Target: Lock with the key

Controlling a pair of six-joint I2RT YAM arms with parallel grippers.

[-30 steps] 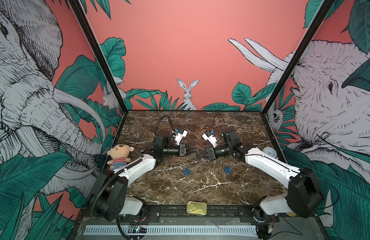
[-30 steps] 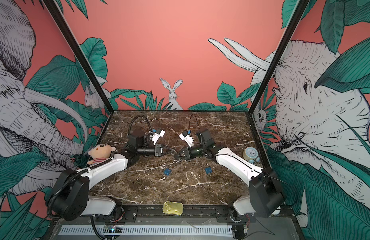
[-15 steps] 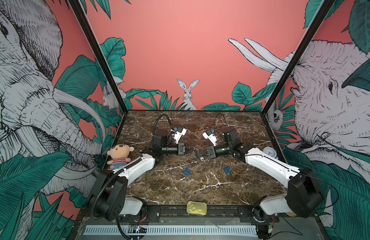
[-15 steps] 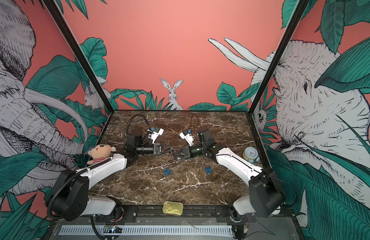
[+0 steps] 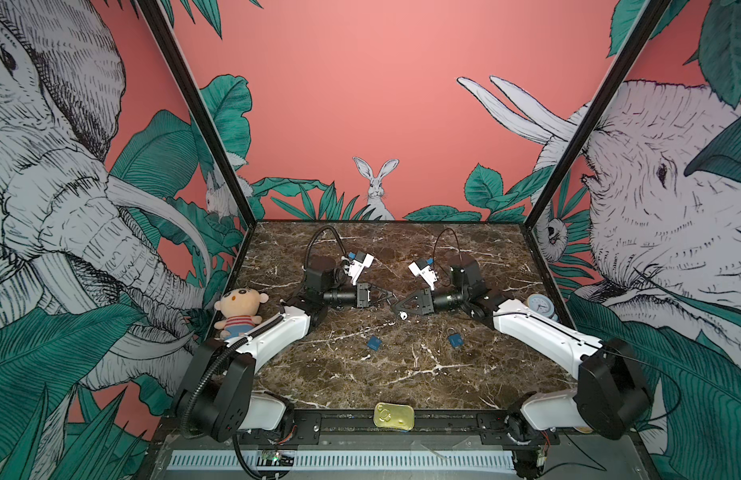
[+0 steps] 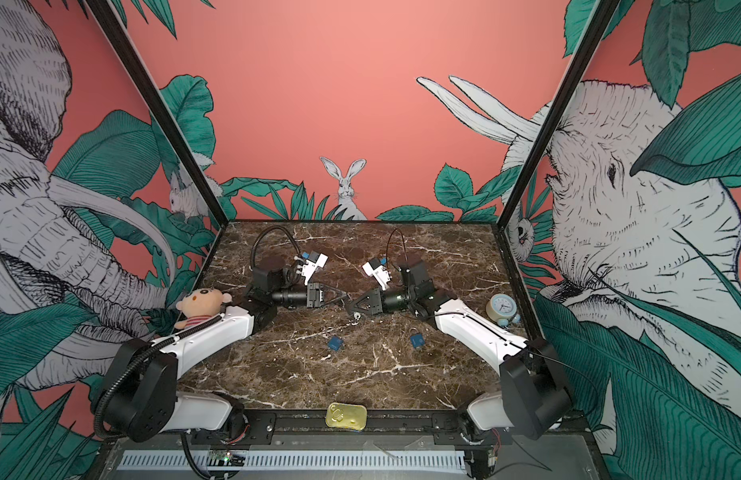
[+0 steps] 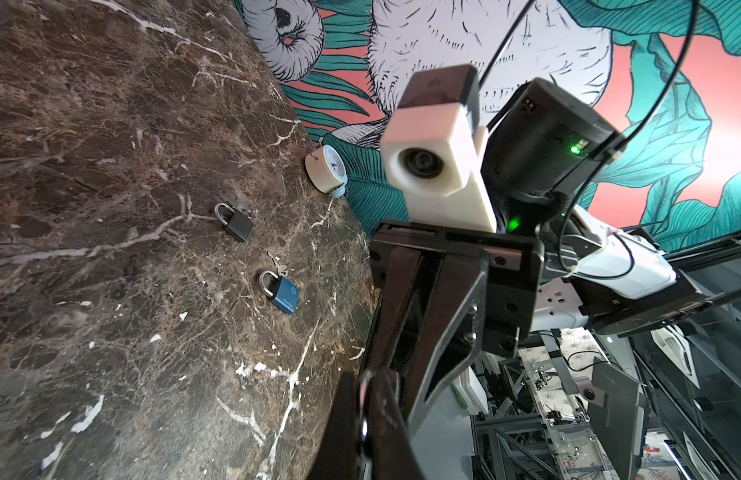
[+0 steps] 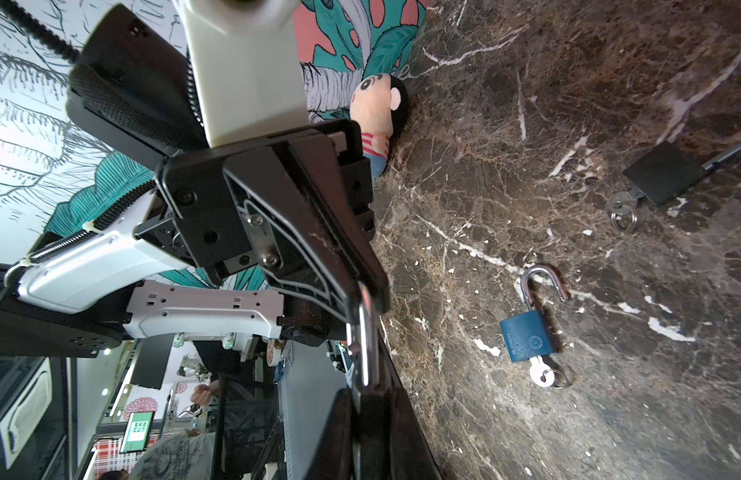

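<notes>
Above veined marble, left gripper, right gripper closed, seemingly pinching steel shackled padlock

A dark brown marble surface with white veins lies evenly lit. Behind the surface, a salmon-pink back wall shows 1 white rabbit among green leaves; 2 elephant murals flank the surface.

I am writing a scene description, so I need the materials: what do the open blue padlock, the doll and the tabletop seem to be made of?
Blue padlock: likely metal, matte blue coat with printed seal; shackle bright, polished steel look.
Doll: soft plush fabric, stuffed rounded shape.
Tabletop: brown marble with white veins, slight sheen; real stone or print, cannot tell.
</notes>
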